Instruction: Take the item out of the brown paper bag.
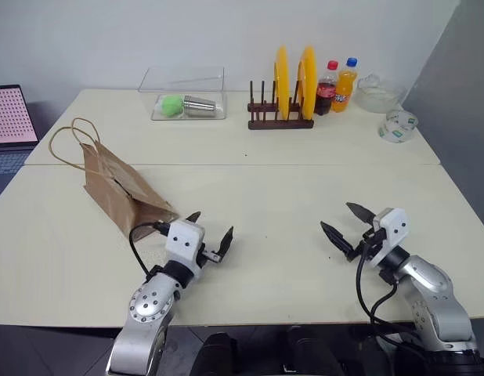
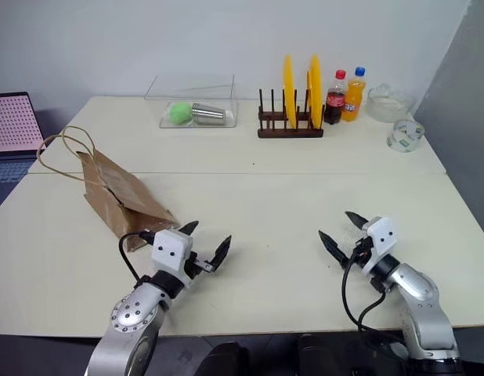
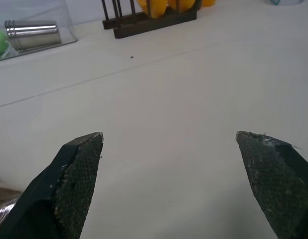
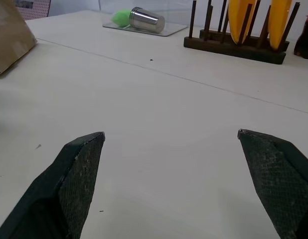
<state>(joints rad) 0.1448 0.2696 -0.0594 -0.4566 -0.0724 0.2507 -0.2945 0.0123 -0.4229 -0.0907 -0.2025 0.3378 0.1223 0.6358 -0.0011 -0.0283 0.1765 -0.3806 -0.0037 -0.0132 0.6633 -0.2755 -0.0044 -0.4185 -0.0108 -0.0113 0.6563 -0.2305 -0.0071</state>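
Nearest me, over the pale smooth table (image 1: 289,196), my left gripper (image 1: 213,235) and right gripper (image 1: 348,222) both hang spread wide, holding and touching nothing. Just beyond my left gripper lies the creased brown paper bag (image 1: 117,188), tipped on its side, two thin loop handles pointing away; its contents are hidden from me. Farther back stand a clear box (image 1: 186,95) with a stack of steel cups (image 1: 199,105), a wooden plate rack (image 1: 279,119) with two yellow plates (image 1: 307,81), and two soda bottles (image 1: 344,84).
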